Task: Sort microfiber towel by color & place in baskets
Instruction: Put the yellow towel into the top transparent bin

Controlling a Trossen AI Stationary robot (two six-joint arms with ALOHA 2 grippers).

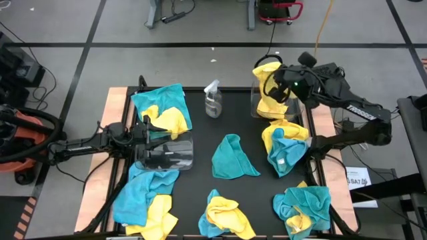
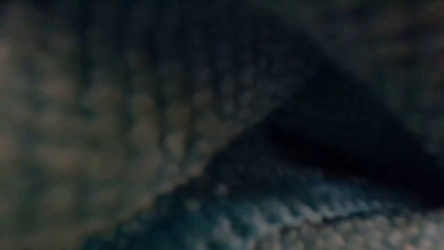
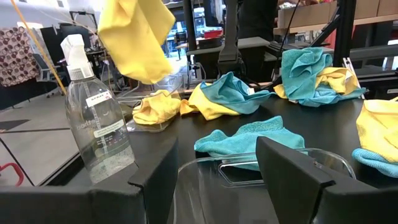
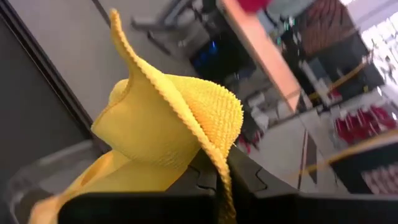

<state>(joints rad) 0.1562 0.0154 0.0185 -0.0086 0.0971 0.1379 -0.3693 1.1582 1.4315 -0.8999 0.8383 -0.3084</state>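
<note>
My right gripper (image 1: pixel 275 85) pinched a yellow towel (image 1: pixel 268 83) above the right basket (image 1: pixel 259 107), which already held yellow cloth, while my left gripper (image 1: pixel 148 137) waited open by the seemingly empty left basket (image 1: pixel 167 152), with most towels (image 1: pixel 230 157) lying unsorted across the table (image 1: pixel 200 133).

a clear spray bottle (image 1: pixel 213 100) (white trigger head) stands upright on the black table (image 1: pixel 227 123).
</note>
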